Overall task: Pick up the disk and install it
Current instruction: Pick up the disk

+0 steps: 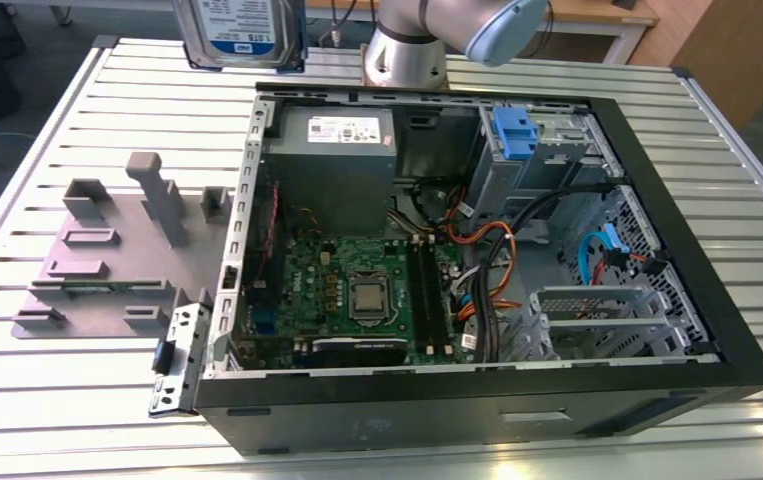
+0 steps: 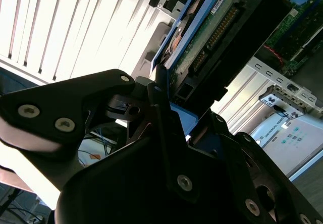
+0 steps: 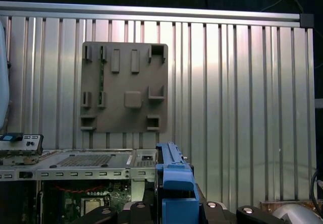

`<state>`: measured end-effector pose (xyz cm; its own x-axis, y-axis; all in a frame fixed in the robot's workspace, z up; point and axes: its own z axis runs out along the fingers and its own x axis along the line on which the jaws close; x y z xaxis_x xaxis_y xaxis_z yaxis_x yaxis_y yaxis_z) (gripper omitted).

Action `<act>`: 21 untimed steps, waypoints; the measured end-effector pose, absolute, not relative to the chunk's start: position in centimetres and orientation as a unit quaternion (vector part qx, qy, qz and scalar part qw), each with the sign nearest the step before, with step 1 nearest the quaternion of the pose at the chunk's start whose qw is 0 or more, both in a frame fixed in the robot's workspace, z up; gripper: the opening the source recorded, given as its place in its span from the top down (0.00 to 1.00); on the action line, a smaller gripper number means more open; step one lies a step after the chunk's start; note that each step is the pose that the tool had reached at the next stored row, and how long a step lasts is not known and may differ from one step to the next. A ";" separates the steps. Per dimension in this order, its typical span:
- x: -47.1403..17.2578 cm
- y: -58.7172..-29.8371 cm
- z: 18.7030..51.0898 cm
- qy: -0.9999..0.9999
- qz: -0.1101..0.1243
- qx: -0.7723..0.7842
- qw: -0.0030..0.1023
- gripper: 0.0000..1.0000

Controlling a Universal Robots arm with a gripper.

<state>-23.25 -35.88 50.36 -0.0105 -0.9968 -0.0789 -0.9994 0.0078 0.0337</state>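
Observation:
The disk point(image 1: 241, 35), silver with a white-and-blue label, hangs upright above the table's far edge, behind the open computer case point(image 1: 741, 340), towards the exterior view's left. In the second wrist view my gripper point(image 2: 174, 100) is shut on the disk point(image 2: 207, 37), whose green circuit board and blue side bracket run out from between the black fingers point(image 2: 157, 90). In the first wrist view the blue bracket point(image 3: 174, 178) stands up between the gripper's finger bases point(image 3: 174, 211).
The case lies on its side with motherboard point(image 1: 354, 290), grey power-supply box point(image 1: 334, 160), blue latch piece point(image 1: 515, 130) and metal drive cage point(image 1: 595, 320) inside. A grey fixture plate point(image 1: 101, 260) lies on the slatted table point(image 1: 34, 400) at the exterior view's left. The arm's base point(image 1: 408, 55) stands behind the case.

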 end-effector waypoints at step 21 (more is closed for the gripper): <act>-22.8 -35.9 50.4 0.710 0.040 -0.703 0.016 0.63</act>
